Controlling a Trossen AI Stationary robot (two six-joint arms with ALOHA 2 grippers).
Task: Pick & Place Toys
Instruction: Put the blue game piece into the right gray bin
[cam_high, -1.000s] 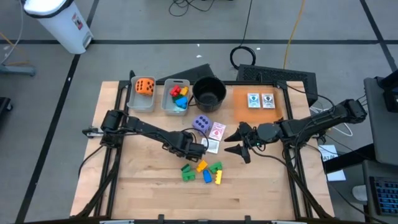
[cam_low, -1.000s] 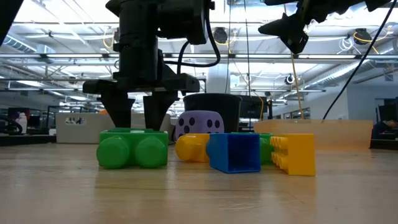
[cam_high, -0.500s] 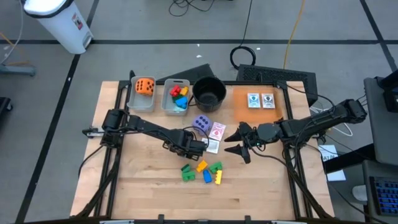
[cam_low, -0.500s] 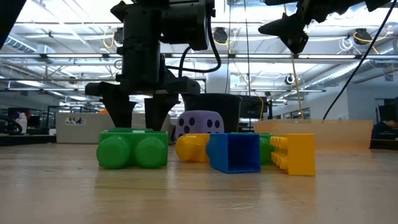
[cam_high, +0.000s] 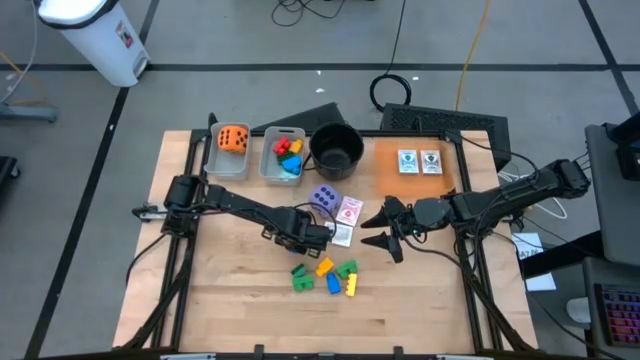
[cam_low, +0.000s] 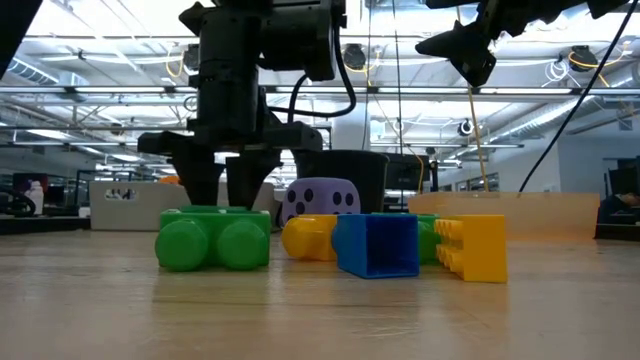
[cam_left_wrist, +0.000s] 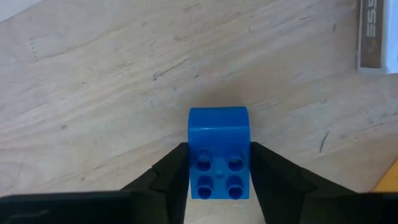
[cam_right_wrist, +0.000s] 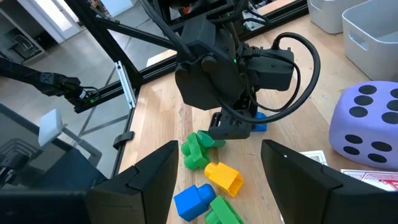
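On the wooden table a small blue block (cam_left_wrist: 217, 134) lies under my left gripper (cam_high: 316, 236), which points straight down and is shut on it; the high view hides this block. Just nearer lies a cluster of toys: a green block (cam_low: 213, 240), a yellow one (cam_low: 475, 247), another blue one (cam_low: 377, 243). A purple die (cam_high: 323, 198) and picture cards (cam_high: 348, 212) lie beside the gripper. My right gripper (cam_high: 385, 228) hangs open above the table to the right, nothing in it. My left gripper pinches the blue block by its two opposite side walls (cam_left_wrist: 191, 163) between its two fingers (cam_left_wrist: 171, 175). The fingers come from above, pointing down. The block lies on the table, its studded face (cam_left_wrist: 217, 174) toward the wrist camera.
At the far edge stand a grey bin (cam_high: 226, 160) with an orange die (cam_high: 232, 139), a second bin (cam_high: 270, 165) with coloured blocks, and a round black pot (cam_high: 336, 150). Two cards lie on an orange mat (cam_high: 385, 170) at the far right. Bare wood lies along the near edge.
My left gripper has stayed in place and shut: in the low view the gap between its fingertips is narrower than a second ago. The blocks have not moved.
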